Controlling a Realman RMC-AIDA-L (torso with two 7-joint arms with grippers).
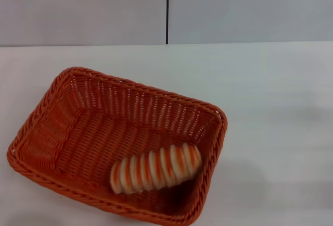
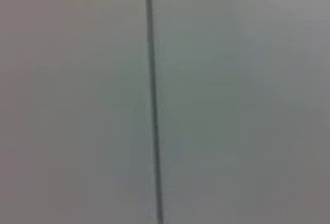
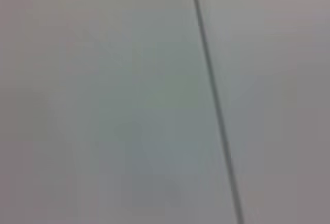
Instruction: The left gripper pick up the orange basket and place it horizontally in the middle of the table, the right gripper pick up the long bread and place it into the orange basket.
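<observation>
The orange basket (image 1: 67,122), woven with a braided rim, lies on the white table (image 1: 270,106) in the head view, left of centre and near the front edge, its long side slightly slanted. Inside it, toward its front right corner, rests the long bread (image 1: 156,168), a ridged loaf striped cream and orange, lying on the basket floor. Neither gripper shows in any view. Both wrist views face only the grey wall.
A grey wall (image 1: 250,7) backs the table, with a black vertical seam (image 1: 167,10) that also shows as the seam (image 2: 152,100) in the left wrist view and the seam (image 3: 214,100) in the right wrist view.
</observation>
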